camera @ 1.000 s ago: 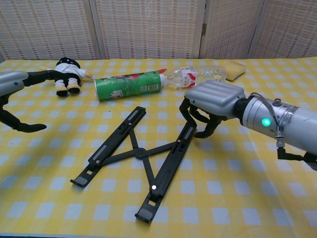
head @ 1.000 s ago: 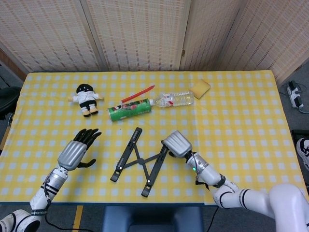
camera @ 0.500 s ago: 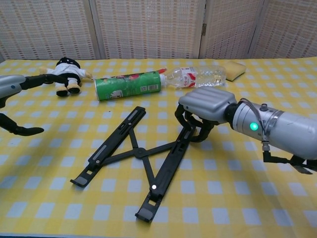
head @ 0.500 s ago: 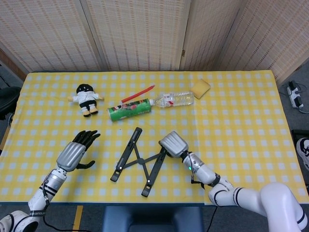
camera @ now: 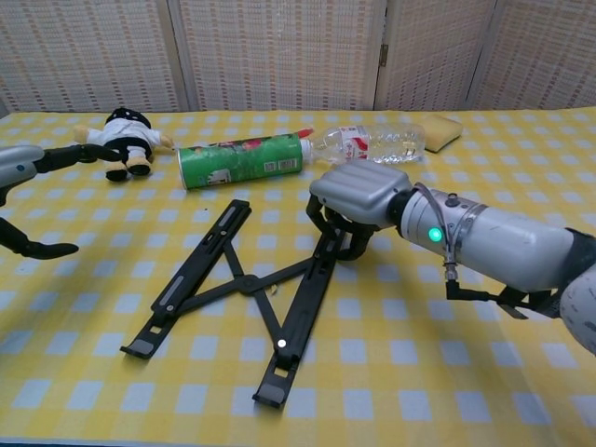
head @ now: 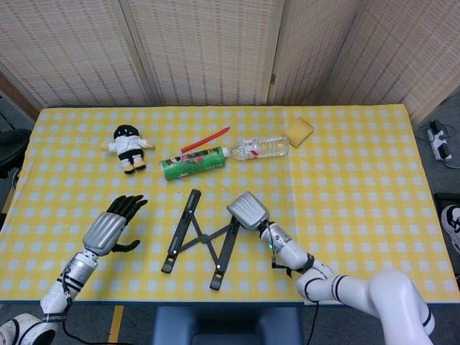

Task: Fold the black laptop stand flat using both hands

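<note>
The black laptop stand [head: 200, 235] [camera: 244, 284] lies spread in an X on the yellow checked tablecloth, near the front edge. My right hand [head: 248, 210] [camera: 358, 197] is at the far end of the stand's right bar, with its fingers curled down around that end. My left hand [head: 108, 230] [camera: 20, 164] hovers to the left of the stand, fingers apart and holding nothing. A gap of cloth separates it from the stand's left bar. In the chest view only its fingers, thumb and the front of its palm show at the frame's left edge.
Behind the stand lie a green can [head: 192, 163] [camera: 244, 160], a clear water bottle [head: 259, 147] [camera: 372, 142] and a red pencil [head: 205, 139]. A plush doll [head: 129, 147] [camera: 121, 140] sits at the back left. A yellow sponge [head: 297, 131] [camera: 442, 130] is at the back right.
My right hand has moved left, fingers closing over the right bar's far end. The stand slid left. The left hand shifted slightly to the front and left.
</note>
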### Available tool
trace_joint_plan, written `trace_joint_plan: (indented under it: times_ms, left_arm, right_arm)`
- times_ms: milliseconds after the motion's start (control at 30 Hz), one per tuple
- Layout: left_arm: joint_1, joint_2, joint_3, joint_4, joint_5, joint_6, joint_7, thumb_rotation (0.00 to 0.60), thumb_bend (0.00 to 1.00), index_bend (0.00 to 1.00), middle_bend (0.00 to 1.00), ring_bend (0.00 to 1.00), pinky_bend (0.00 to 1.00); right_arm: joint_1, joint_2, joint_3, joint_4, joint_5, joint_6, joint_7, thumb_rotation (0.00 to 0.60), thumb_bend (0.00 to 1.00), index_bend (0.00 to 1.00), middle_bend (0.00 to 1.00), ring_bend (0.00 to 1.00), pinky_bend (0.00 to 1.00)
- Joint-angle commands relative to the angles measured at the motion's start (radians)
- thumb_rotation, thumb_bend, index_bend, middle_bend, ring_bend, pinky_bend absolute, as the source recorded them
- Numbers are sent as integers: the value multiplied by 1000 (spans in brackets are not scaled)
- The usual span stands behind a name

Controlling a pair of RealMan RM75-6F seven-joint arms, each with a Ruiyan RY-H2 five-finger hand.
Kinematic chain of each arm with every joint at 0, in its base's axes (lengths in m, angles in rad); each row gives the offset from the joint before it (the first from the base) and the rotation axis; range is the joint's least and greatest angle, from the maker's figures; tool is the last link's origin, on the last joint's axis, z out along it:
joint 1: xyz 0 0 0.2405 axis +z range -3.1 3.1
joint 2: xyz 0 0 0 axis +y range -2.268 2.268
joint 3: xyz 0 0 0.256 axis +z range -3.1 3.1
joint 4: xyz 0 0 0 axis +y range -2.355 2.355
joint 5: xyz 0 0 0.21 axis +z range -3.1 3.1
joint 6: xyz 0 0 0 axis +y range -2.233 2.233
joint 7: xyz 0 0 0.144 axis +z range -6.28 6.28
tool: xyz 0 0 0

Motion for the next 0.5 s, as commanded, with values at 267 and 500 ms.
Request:
trace_joint_plan:
  times_ms: [267, 500]
  left_arm:
    - [-30, -22, -23, 60, 12, -15, 22, 600, 295, 75, 77, 0, 0]
    - [-82, -83, -43, 199, 71, -1, 64, 600, 293, 178, 172, 97, 99]
  right_arm:
    - [76, -32, 26, 31, -19, -10, -29, 600, 258, 673, 820, 910, 870]
    - [30, 126, 4, -215, -28, 46, -110, 600, 259, 648, 815, 905, 870]
